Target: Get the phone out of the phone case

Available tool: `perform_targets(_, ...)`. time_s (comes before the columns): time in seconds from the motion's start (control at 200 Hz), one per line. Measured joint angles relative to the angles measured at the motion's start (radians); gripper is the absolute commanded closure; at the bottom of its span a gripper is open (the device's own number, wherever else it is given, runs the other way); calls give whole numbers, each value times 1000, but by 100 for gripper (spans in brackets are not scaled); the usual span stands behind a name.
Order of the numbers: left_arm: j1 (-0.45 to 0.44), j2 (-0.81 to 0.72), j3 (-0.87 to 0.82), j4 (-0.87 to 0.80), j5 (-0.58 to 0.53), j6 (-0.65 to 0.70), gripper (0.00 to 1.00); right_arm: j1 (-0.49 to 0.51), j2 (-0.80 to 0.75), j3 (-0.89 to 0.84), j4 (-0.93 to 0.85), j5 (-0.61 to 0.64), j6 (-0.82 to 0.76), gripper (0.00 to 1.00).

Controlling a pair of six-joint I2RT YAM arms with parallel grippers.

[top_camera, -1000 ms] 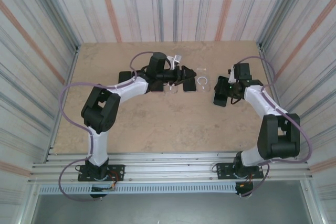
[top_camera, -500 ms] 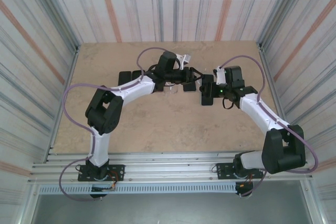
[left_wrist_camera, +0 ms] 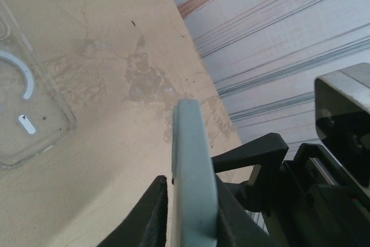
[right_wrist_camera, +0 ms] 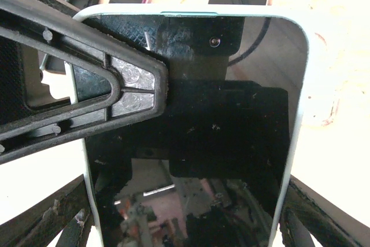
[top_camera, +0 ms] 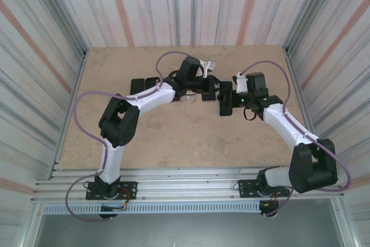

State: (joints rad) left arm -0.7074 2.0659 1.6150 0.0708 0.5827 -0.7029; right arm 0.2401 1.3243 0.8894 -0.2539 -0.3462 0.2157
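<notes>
1. Fingers [left_wrist_camera: 149, 224] of the left gripper [top_camera: 215, 88] pinch the phone [right_wrist_camera: 191, 125] front and back, nearly closed; the right gripper [right_wrist_camera: 188, 224] clamps its long sides, jaws wide.
2. One phone, pale-rimmed, is held between both grippers, out of its case.
3. One clear phone case [left_wrist_camera: 26, 108] lies flat nearby, apart from it.
4. Two dark slabs [top_camera: 137, 85] lie side by side.
5. Mottled beige tabletop [top_camera: 173, 137]; corrugated striped walls [top_camera: 144, 4] on three sides.

Tabletop [top_camera: 173, 137]: near half open to passage; far centre obstructed by left arm [top_camera: 144, 96], right arm [top_camera: 283, 120], phone [top_camera: 225, 101], clear case [left_wrist_camera: 34, 114].
</notes>
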Motion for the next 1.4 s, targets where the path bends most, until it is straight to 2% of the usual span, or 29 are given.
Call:
perform_targets(0.14, 0, 3, 3, 0, 3, -4, 88, 4, -1, 0, 0, 0, -1, 46)
perform_targets(0.286, 0, 6, 3, 0, 11, -9, 89, 4, -1, 0, -4, 1, -1, 46)
perform_targets(0.366, 0, 6, 3, 0, 18, -12, 96, 4, -1, 0, -6, 1, -3, 45)
perform_targets(0.411, 1, 6, 3, 1, 21, -17, 96, 4, -1, 0, -5, 0, -4, 40)
perform_targets(0.501, 4, 8, 3, 6, 24, -32, 96, 4, -1, 0, -4, 1, -6, 20)
perform_targets(0.556, 8, 10, 3, 11, 30, -44, 97, 3, -2, 0, -2, 3, -8, 13)
perform_targets(0.777, 40, 10, -18, 91, 49, -111, 96, -9, -50, -34, 57, -34, -1, 8)
perform_targets(0.937, 90, 7, -58, 174, 37, -172, 95, -50, -105, -116, 151, -107, 101, 11)
perform_targets(1.047, 124, -5, -72, 215, 17, -211, 95, -66, -135, -180, 248, -159, 207, 16)
perform_targets(1.258, 150, -47, -92, 338, -13, -322, 95, -70, -159, -304, 538, -251, 489, 35)
perform_targets(1.398, 149, -71, -105, 411, -33, -402, 95, -66, -159, -342, 723, -261, 672, 49)
